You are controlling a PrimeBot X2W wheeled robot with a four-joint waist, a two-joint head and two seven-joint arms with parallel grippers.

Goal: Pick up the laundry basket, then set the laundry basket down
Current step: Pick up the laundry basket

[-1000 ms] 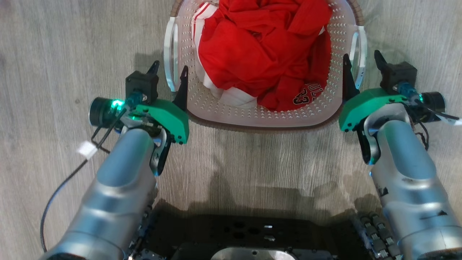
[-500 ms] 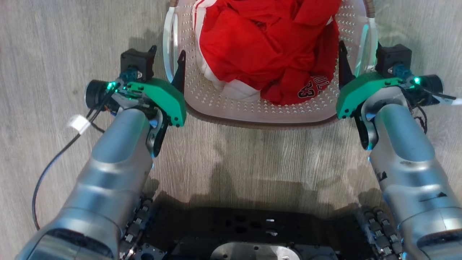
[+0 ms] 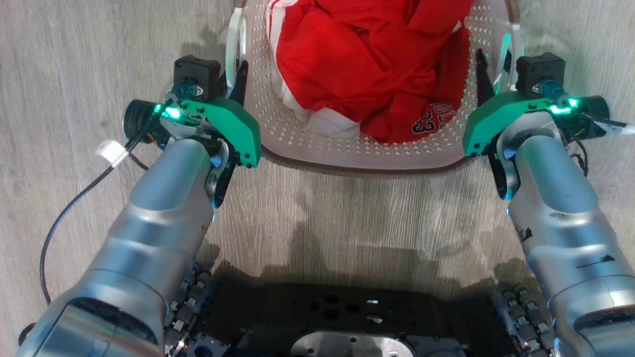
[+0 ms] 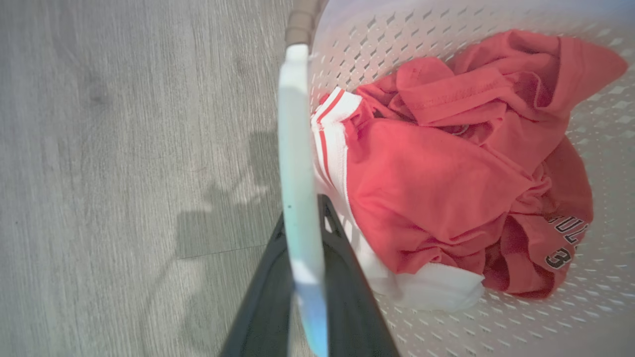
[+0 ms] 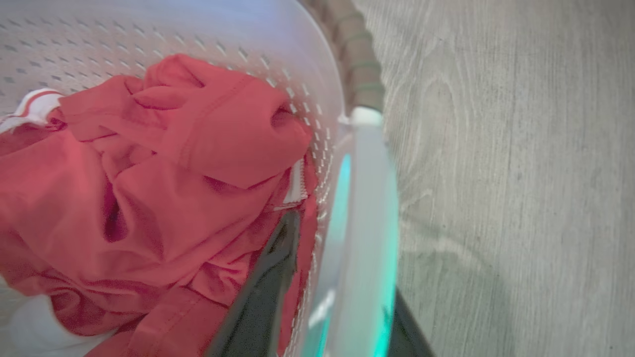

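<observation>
**Head view.** The basket (image 3: 347, 148) lies between the two grippers, with red and white clothes (image 3: 367, 64) heaped inside. The left gripper (image 3: 234, 74) has its jaws drawn close about the left handle (image 3: 231, 39), which runs on ahead of the fingertips. The right gripper (image 3: 498, 64) straddles the right handle (image 3: 506, 49). Its inner finger (image 3: 481, 74) stands over the basket wall, apart from the handle. The grey floor (image 3: 74, 59) lies outside both sets of jaws.

**Left wrist view.** The left gripper (image 4: 302, 218) is clenched on the left handle (image 4: 296, 124). The white strip passes between both dark fingers, which press against it. The clothes (image 4: 436, 198) lie right of the jaws in the basket (image 4: 496, 327), and the floor (image 4: 124, 148) lies to their left. The brown rim (image 4: 297, 22) is ahead, past the handle's far end.

**Right wrist view.** The right gripper (image 5: 347, 263) is closing, its jaws spread either side of the right handle (image 5: 369, 198). The inner finger (image 5: 270, 292) stands clear of the handle, over the clothes (image 5: 149, 198). The outer finger (image 5: 409, 332) is just beside the handle. The basket (image 5: 149, 29) wall lies left of and ahead of the jaws, the rim (image 5: 359, 64) ahead, and the floor (image 5: 521, 148) to the right.
</observation>
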